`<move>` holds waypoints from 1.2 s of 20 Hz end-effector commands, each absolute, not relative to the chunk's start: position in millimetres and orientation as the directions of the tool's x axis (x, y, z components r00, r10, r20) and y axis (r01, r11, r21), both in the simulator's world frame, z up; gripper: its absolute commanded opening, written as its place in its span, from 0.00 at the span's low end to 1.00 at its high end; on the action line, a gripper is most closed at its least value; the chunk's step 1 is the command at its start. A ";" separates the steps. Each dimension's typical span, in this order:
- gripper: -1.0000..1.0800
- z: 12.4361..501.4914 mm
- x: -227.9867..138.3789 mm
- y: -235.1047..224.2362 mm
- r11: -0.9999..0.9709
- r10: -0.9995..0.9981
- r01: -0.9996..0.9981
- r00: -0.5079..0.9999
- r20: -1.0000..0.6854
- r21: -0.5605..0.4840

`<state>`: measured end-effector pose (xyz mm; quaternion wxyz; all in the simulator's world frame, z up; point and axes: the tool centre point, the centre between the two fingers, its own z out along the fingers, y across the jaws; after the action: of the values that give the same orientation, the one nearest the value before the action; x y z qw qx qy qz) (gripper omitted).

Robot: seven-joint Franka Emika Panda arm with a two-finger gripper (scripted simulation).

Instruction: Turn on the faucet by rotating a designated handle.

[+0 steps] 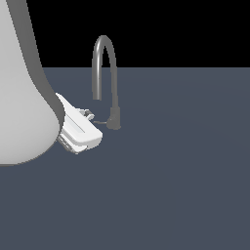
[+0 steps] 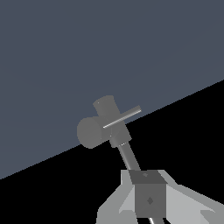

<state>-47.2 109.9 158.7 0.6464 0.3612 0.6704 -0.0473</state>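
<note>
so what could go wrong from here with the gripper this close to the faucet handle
1. In the exterior view the gripper sits right at the tip of the thin handle; the rod is so slim that a push could slide off it.
2. Whether the fingers are touching the handle or are open cannot be told, so a turn might move nothing.
3. The faucet arches just above the gripper; lifting could bump the spout.

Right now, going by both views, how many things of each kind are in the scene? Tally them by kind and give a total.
Slim grey metallic faucet with arched gooseneck spout: 1
Short thin grey rod-like handle at the faucet's base: 1
Bulky white robot arm: 1
White gripper on that arm: 1
Flat dark blue-grey surface: 1
Total: 5
</note>
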 end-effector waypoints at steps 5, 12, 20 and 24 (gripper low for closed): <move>0.00 136.6 -37.7 108.1 0.827 0.337 0.459 0.057 -0.940 0.324; 0.00 113.6 -27.0 103.9 0.905 0.235 0.358 0.026 -0.972 0.229; 0.00 89.9 -14.2 97.1 0.963 0.117 0.242 0.006 -0.993 0.115; 0.00 81.5 -8.8 94.0 0.978 0.071 0.198 0.002 -0.998 0.070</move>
<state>-10.9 95.0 84.6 0.6998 0.1080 0.7046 -0.0455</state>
